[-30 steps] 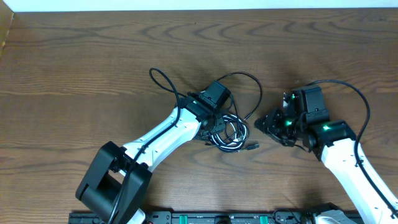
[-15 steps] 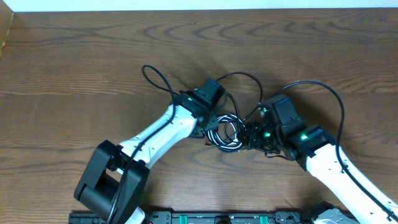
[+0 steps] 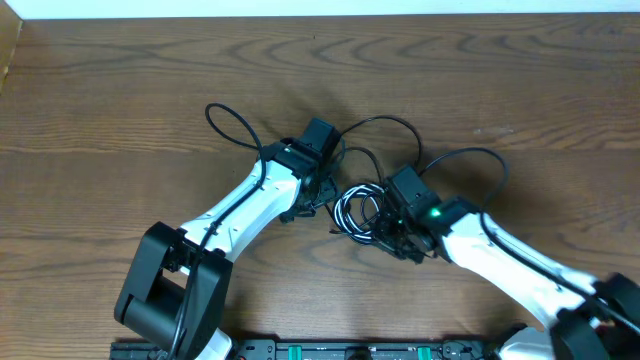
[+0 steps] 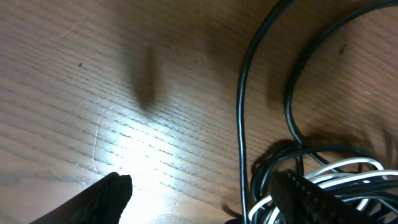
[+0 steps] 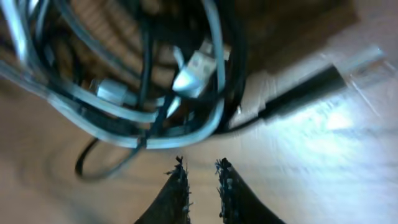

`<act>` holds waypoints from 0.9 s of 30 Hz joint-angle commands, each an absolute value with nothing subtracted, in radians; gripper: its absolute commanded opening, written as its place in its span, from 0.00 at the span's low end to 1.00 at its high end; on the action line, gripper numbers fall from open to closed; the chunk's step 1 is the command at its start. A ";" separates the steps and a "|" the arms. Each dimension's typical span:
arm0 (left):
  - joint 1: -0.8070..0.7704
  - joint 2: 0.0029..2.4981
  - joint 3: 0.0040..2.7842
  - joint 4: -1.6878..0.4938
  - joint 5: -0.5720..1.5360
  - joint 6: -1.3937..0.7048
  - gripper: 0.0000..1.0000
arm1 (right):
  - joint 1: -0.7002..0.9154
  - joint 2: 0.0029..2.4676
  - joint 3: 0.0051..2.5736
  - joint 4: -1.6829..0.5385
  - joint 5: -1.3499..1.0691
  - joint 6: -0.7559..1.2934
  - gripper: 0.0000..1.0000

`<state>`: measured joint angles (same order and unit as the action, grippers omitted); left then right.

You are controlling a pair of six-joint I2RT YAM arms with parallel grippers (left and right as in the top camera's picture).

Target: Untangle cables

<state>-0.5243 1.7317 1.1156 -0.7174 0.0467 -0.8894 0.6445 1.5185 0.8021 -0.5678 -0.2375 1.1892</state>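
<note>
Wood-grain table (image 3: 120,100) with a soft sheen, smooth glossy plastic-sheathed cables (image 3: 352,208), black and white

Overhead looks straight down on the table (image 3: 100,100); both wrist views sit close, sharing the cables (image 3: 360,215).

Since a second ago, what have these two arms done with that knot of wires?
The right gripper swung left across the table up to the right edge of the cables; its jaws are now nearly closed, with nothing visibly between them. The left gripper backed away to the left and opened, apparently letting go. The cables stayed bundled in about the same place.
</note>
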 commanded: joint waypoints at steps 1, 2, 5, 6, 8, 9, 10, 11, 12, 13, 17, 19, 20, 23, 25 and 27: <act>-0.522 1.743 1.116 -0.725 0.044 -0.884 0.78 | 0.649 1.566 0.802 -0.505 -0.216 1.264 0.12; -0.522 1.743 1.116 -0.725 0.044 -0.884 0.78 | 0.649 1.573 0.802 -0.487 -0.216 1.264 0.12; -0.522 1.743 1.116 -0.725 0.044 -0.884 0.78 | 0.648 1.579 0.802 -0.446 -0.213 1.264 0.13; -0.522 1.743 1.116 -0.725 0.044 -0.884 0.78 | 0.648 1.579 0.802 -0.440 -0.212 1.264 0.12; -0.522 1.743 1.116 -0.725 0.044 -0.884 0.78 | 0.648 1.579 0.802 -0.434 -0.205 1.264 0.13; -0.522 1.743 1.116 -0.725 0.044 -0.884 0.78 | 0.648 1.579 0.802 -0.434 -0.200 1.264 0.13; -0.522 1.743 1.116 -0.725 0.044 -0.884 0.78 | 0.648 1.579 0.802 -0.435 -0.199 1.264 0.13; -0.522 1.743 1.116 -0.725 0.044 -0.884 0.78 | 0.648 1.579 0.802 -0.440 -0.197 1.264 0.13; -0.522 1.743 1.116 -0.725 0.044 -0.884 0.78 | 0.648 1.579 0.802 -0.449 -0.197 1.264 0.13; -0.522 1.743 1.116 -0.725 0.044 -0.884 0.78 | 0.648 1.579 0.802 -0.458 -0.196 1.264 0.14; -0.522 1.743 1.116 -0.725 0.043 -0.884 0.78 | 0.645 1.579 0.802 -0.468 -0.193 1.264 0.20; -0.522 1.743 1.116 -0.725 0.043 -0.884 0.78 | 0.640 1.579 0.802 -0.473 -0.194 1.264 0.20; -0.522 1.743 1.116 -0.725 0.043 -0.884 0.78 | 0.637 1.579 0.802 -0.479 -0.194 1.265 0.20; -0.522 1.743 1.116 -0.725 0.043 -0.884 0.78 | 0.627 1.579 0.802 -0.518 -0.193 1.311 0.20; -0.522 1.743 1.116 -0.725 0.040 -0.884 0.78 | 0.626 1.579 0.802 -0.542 -0.189 1.339 0.20; -0.522 1.743 1.116 -0.725 0.040 -0.884 0.78 | 0.626 1.579 0.802 -0.560 -0.176 1.367 0.21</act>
